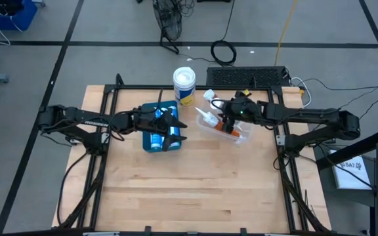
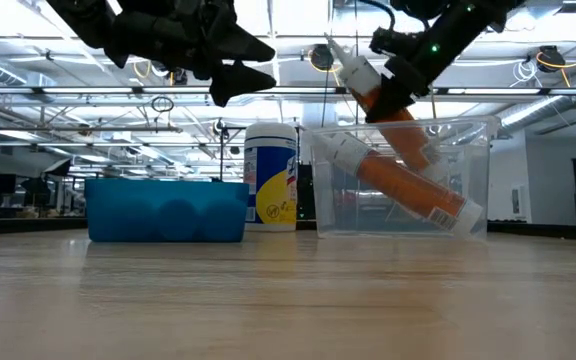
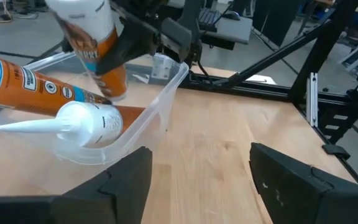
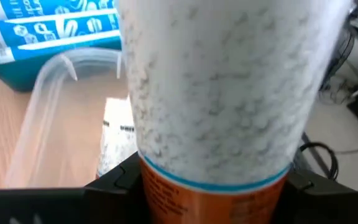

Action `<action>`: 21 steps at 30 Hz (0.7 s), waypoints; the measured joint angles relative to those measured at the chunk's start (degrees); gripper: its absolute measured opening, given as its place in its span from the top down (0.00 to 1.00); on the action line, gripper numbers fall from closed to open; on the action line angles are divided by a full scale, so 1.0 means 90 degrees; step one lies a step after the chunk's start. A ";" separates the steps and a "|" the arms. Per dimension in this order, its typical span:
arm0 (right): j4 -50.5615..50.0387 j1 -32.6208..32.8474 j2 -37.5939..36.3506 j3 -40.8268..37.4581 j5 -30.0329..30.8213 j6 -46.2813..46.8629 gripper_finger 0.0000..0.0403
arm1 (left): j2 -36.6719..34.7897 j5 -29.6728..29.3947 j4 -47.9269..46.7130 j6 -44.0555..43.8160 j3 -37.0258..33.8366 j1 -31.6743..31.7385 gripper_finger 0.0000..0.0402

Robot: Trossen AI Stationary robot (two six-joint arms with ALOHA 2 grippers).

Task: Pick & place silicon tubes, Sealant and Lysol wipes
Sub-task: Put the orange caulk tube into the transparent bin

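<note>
Step in hand, as judged: the orange-and-white sealant cartridge (image 2: 393, 92) is being handled by the right tool (image 1: 227, 122) at the clear plastic tub (image 2: 473, 175). The right tool is seen clamped round the cartridge body, nozzle tilted upward, the cartridge standing above the tub's rim. If it is meant to go in, it is best lowered slowly and laid alongside the second orange cartridge (image 2: 408, 185) already leaning in the tub, so that nothing is knocked and the thin walls are not caught; release only once it is supported.

The left tool (image 1: 170, 122) is held above the blue rectangular bin (image 2: 166, 210); its fingers (image 3: 300, 180) stand apart with nothing between them. Blue-labelled tubes (image 1: 157, 124) lie in the bin directly beneath it.

The Lysol wipes canister (white lid, blue-and-yellow label) (image 1: 184, 86) stands upright on the wooden counter (image 1: 195, 190), beyond both tools, between bin and tub, touched by neither.
</note>
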 joint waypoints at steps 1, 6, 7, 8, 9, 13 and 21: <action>0.0000 0.0000 0.0000 -0.0050 0.0000 0.0081 0.53 | 0.0000 0.0000 -0.0003 -0.0001 0.0000 0.0000 0.33; -0.0157 0.0002 0.0000 -0.0251 -0.0026 0.0388 0.53 | 0.0000 0.0001 -0.0036 0.0004 0.0000 0.0002 0.34; -0.0151 0.0002 0.0000 -0.0291 -0.0099 0.0426 0.53 | 0.0000 0.0000 -0.0036 0.0007 0.0000 0.0002 0.34; -0.0132 0.0000 0.0000 -0.0331 -0.0233 0.0477 0.53 | 0.0000 0.0002 -0.0039 0.0007 0.0000 0.0002 0.35; -0.0120 0.0000 0.0003 -0.0371 -0.0369 0.0519 0.53 | 0.0000 0.0000 -0.0039 0.0007 0.0000 0.0002 0.35; -0.0132 0.0002 0.0007 -0.0508 -0.0662 0.0609 0.52 | 0.0000 0.0002 -0.0036 0.0013 0.0000 0.0002 0.36; 0.0013 0.0004 -0.0001 -0.0592 -0.0666 0.0802 0.15 | 0.0000 0.0000 -0.0035 0.0197 0.0000 0.0002 0.33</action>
